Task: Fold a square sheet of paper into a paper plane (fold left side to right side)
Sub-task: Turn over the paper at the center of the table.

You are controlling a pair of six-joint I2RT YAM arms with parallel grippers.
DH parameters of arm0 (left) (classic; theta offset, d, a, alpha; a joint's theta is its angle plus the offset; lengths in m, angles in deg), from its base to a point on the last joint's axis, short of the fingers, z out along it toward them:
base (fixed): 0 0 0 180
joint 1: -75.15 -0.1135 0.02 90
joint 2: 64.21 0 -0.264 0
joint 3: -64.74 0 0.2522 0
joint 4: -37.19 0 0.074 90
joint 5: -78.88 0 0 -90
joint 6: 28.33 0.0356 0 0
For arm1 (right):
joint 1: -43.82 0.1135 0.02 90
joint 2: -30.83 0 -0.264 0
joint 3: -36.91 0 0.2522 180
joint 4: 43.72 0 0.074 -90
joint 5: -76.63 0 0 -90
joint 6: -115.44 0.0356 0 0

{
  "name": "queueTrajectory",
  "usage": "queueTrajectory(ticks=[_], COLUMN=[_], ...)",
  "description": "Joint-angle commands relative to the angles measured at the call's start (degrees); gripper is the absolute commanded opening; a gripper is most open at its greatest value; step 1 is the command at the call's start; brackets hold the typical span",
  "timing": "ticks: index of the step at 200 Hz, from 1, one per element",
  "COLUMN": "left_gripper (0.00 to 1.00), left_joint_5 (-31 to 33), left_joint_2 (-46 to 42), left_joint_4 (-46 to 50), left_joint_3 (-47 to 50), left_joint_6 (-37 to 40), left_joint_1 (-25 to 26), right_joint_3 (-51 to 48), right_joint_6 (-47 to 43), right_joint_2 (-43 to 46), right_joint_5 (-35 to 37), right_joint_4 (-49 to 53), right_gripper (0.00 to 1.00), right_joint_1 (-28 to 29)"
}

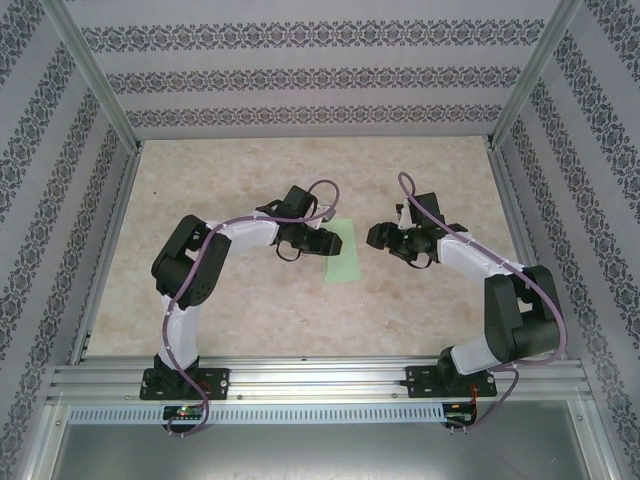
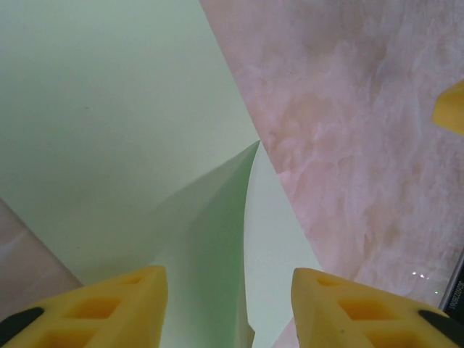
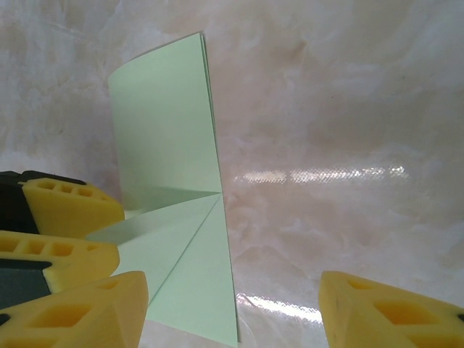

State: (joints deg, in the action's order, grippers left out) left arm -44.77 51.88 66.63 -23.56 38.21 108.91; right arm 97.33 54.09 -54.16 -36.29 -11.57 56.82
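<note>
I saw the folded paper point(image 1: 342, 256) lying on the table point(image 1: 250, 310), the left gripper point(image 2: 228, 288) spread apart over its left edge, the right gripper point(image 3: 233, 303) likewise parted, just beside it.

Matt sheet of paper point(image 1: 341, 255) lies on glossy table point(image 1: 250, 320).

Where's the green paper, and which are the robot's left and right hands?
green paper point(image 3: 170, 123), right wrist view, on its flat upper panel
left hand point(image 2: 226, 283), left wrist view, midway between its yellow fingertips
right hand point(image 3: 233, 286), right wrist view, midway between its yellow fingertips
</note>
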Motion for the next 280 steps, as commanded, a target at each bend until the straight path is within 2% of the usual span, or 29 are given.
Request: queueTrajectory(ticks=[1,26,49,101,146,195,215,251,280], left_gripper=[0.37,0.19,0.10,0.09,0.11,0.12,0.14,0.29,0.50], left_joint_5=[-1.71,-1.07,-0.37,0.59,0.80,1.09,1.34,3.62,8.38], left_joint_2=[0.46,-0.65,-2.75,-6.27,-6.94,-6.96,-6.81,-7.83,-15.48], left_joint_4=[-0.66,-0.70,-1.41,-2.92,-3.77,-4.12,-4.04,-2.90,-4.67], left_joint_3=[-1.63,-0.55,0.98,4.08,5.49,5.77,5.81,6.05,10.34], left_joint_6=[0.37,0.43,0.23,-0.57,-1.06,-1.30,-1.24,-1.48,-2.95], left_joint_1=[-0.35,-0.36,-0.62,-1.48,-1.72,-2.01,-2.02,-2.55,-3.61], right_joint_3=[-0.60,-1.46,-2.23,-2.91,-0.84,1.74,2.48,2.03,2.10], right_joint_6=[0.90,2.71,4.48,8.92,10.22,13.45,14.41,15.43,14.05], right_joint_2=[0.30,-0.59,-1.64,-6.33,-11.28,-17.09,-18.19,-18.29,-16.44], right_joint_5=[-2.19,-4.67,-6.73,-12.13,-13.29,-15.69,-17.07,-18.12,-18.09], right_joint_4=[-2.50,-5.51,-8.51,-16.77,-19.44,-24.00,-25.64,-28.76,-27.34], right_gripper=[0.64,0.65,0.69,0.69,0.69,0.56,0.46,0.28,0.15], right_joint_1=[0.17,0.69,1.54,3.59,5.74,6.16,6.51,6.54,6.30])
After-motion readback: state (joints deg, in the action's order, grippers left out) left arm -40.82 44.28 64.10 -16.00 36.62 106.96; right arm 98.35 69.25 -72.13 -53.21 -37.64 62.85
